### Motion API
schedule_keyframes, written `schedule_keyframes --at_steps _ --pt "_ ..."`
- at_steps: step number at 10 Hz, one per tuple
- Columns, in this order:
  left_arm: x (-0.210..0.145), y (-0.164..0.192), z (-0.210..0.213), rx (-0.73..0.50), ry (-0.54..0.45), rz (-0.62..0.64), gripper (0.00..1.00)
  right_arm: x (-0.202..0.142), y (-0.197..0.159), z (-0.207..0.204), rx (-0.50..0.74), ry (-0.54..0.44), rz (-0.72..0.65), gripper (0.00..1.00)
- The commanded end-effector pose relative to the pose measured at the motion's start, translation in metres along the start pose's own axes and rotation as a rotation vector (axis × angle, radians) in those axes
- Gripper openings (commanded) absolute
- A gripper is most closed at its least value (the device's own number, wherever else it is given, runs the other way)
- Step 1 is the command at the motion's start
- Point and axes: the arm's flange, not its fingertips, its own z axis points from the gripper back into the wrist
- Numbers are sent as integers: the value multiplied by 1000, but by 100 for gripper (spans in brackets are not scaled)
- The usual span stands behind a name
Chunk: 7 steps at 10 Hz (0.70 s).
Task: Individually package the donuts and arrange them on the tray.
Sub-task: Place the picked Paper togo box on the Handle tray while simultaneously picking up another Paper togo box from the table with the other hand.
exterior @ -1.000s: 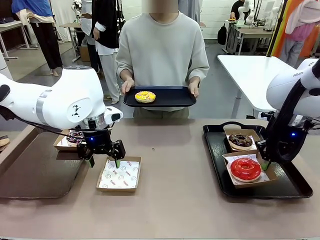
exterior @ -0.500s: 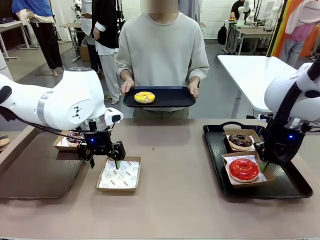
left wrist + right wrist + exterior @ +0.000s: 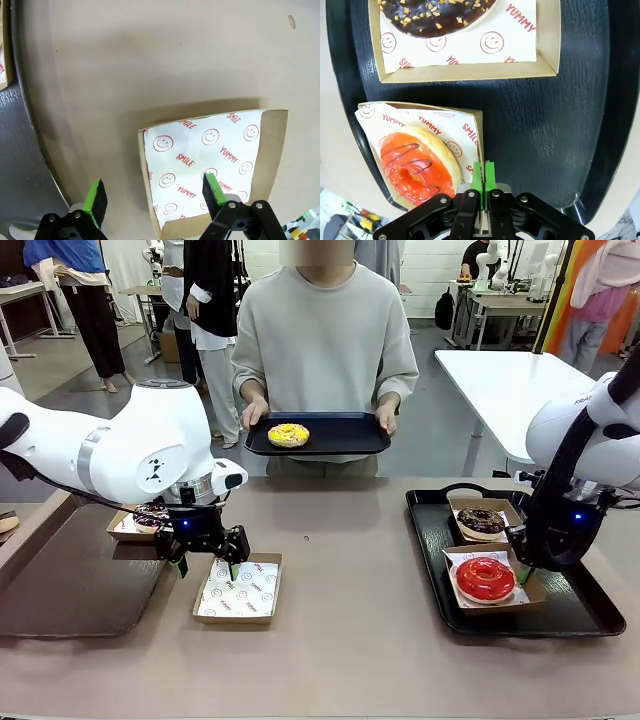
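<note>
Nearest the camera in the front view, the left gripper (image 3: 207,568) is hanging over the left edge of an empty paper box (image 3: 239,588) on the table (image 3: 340,640); its wrist view is showing the green pads (image 3: 214,190) spread wide, one over the box's smiley-printed liner (image 3: 205,155), the other over bare tabletop. On the right, the right gripper (image 3: 527,573) is sitting at the edge of the box holding the red donut (image 3: 485,578) on the black tray (image 3: 580,615). The right wrist view is making plain what the front view cannot: the pads (image 3: 483,176) are pressed together on the corner of that box's cardboard wall (image 3: 481,140) (the donut itself is lying untouched beside them). Just beyond, the chocolate donut (image 3: 481,520) is resting in its own box on the same tray. Behind the left arm, the purple sprinkled donut (image 3: 150,514) is peeking out in a third box. Farthest off, a person is holding a second tray (image 3: 340,435) with the yellow donut (image 3: 288,434) on it.
</note>
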Motion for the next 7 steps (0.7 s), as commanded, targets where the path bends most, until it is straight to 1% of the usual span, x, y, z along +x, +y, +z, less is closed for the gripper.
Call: schedule_keyframes --at_steps 1,2,3,4,5,6,7 --pt "3 -5 -5 17 -9 24 42 2 -1 -3 38 -10 1 23" --pt "4 -5 -5 6 -5 26 40 1 -1 -3 40 -5 10 62" --pt "3 -5 -2 0 -9 30 0 1 -1 -3 43 -6 13 83" --pt "3 -4 1 -3 -13 33 0 0 0 -3 46 -8 17 100" --pt "3 -4 2 -7 -13 36 0 0 0 -2 51 -9 17 100" --pt "3 -4 3 -13 -12 40 15 0 -1 -2 57 -9 17 100" --pt "4 -3 4 -17 -10 43 5 0 -1 -2 59 -9 18 96"
